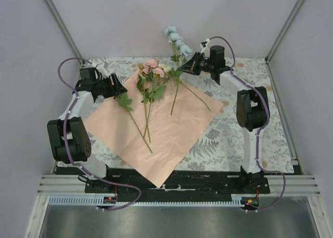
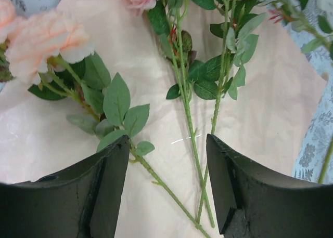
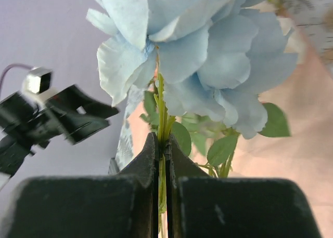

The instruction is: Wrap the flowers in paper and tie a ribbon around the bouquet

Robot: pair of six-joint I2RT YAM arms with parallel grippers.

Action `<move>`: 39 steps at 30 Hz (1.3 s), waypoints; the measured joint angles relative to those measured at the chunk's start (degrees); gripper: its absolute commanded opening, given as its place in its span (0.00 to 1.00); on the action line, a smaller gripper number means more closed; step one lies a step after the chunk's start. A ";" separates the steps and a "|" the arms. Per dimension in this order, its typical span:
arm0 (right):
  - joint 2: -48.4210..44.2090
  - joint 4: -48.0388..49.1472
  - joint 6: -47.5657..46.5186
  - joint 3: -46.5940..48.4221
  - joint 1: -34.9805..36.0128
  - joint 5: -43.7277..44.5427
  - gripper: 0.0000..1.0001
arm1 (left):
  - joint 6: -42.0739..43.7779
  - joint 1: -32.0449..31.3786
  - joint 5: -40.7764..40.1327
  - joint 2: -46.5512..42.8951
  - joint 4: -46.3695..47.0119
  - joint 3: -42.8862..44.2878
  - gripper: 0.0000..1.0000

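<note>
A: L→R, quick. L end effector (image 1: 118, 88)?
B: Mid-left of the top view, over the paper's upper-left edge. Jaws well apart, nothing betw. them. Its wrist view looks down on green stems & leaves on the sheet.
A: Paper (image 1: 171, 134)?
B: 1 sheet, flat on the worktop (image 1: 234, 139), turned like a diamond, centre frame.
A: Flowers (image 1: 148, 92)?
B: Lying on the upper half of the paper, stems fanning down toward centre. Roses (image 1: 152, 66) sit at the top corner.
A: R end effector (image 3: 161, 144)?
B: Upper centre, jaws closed tight on the blue stem (image 1: 176, 40), just under the bloom, which stands above the paper's top corner.
A: Step in hand?
B: Prob. laying that stem w/ the rest. Lower it slow, stalk parallel to the others, bloom level w/ the roses, cut end toward centre. Let go only once it rests. The stalk is thin, so it may swing. L should stay off the leaves.
A: Counts?
B: 2 arms, 1 sheet, 1 blue stem. Approx. 5 stalks, but overlaps make it unsure. 2 rose heads for sure, maybe 3. Ribbon: 0 in view.
</note>
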 measured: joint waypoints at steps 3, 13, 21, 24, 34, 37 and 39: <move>-2.32 1.25 0.04 -1.51 0.22 -4.13 0.00 | 0.02 -0.07 -1.22 -0.15 -1.88 -1.09 0.68; 0.87 -10.16 -9.84 -1.11 3.45 -6.71 0.00 | 0.09 -0.20 -4.37 9.09 -6.12 -1.11 0.69; 12.33 -15.08 -13.70 10.21 8.11 -4.74 0.25 | 0.61 -1.14 -6.36 16.76 -8.09 3.80 0.21; 12.35 -16.68 -16.00 10.84 8.72 -4.39 0.42 | 2.05 -1.73 -6.64 17.11 -9.55 6.58 0.02; -0.15 -22.16 -23.93 6.36 5.38 -4.79 0.67 | 3.85 -7.28 -3.82 18.03 -11.52 19.15 0.02; -4.98 -24.72 -27.65 5.42 2.32 -4.72 0.63 | 2.36 -8.90 -2.38 20.87 -10.14 21.46 0.09; -6.84 -25.73 -29.44 3.72 0.59 -4.09 0.61 | 1.22 -9.51 -1.29 23.19 -9.07 21.88 0.37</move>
